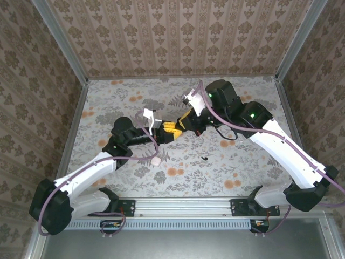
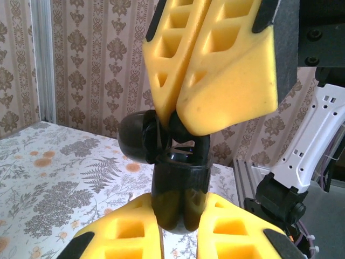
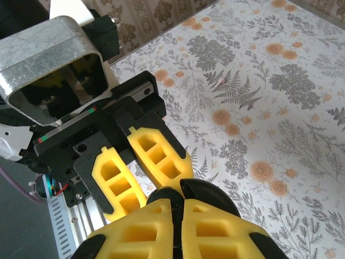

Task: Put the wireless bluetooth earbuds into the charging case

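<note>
Your arms both reach inward, and your left claw point(image 1: 166, 129) and right claw point(image 1: 184, 123) meet tip to tip, the left one clamped tight

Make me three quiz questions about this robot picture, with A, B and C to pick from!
1. Where is the white pebble?
A. on the table beside the left arm
B. inside a gripper
C. on the metal rail

2. What colour are the left gripper's fingers?
A. blue
B. yellow
C. green

3. What is the left gripper doing?
A. standing wide open
B. shut on the charging case
C. lying flat on the table

Answers:
1 A: the top view shows the pebble lying on the flowery tabletop next to that arm.
2 B: the left wrist view shows them bright yellow.
3 B: its fingers press the black case from both sides.
</note>
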Controlling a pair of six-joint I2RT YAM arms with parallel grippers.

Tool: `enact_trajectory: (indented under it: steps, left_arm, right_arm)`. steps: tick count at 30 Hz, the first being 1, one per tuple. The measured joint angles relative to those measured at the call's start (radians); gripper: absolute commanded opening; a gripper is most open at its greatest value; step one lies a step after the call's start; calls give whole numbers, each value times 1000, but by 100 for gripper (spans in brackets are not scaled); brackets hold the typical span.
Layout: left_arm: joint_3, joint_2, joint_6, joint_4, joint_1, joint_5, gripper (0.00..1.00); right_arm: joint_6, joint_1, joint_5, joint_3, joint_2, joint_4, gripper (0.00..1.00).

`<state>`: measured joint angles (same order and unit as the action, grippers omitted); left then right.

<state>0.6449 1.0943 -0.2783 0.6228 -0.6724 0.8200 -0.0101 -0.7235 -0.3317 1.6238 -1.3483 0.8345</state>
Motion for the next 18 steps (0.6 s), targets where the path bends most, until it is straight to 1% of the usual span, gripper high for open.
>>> enact_trajectory:
  steps: [10,18]
  left_arm:
    - [0,5,-14,-1,0,20,0]
    - [0,5,-14,-2,0,21,0]
  right_arm:
    - [-71,8,-40,-24,3,-16,19]
    - [-82,12,-55,-30,3,-24,19]
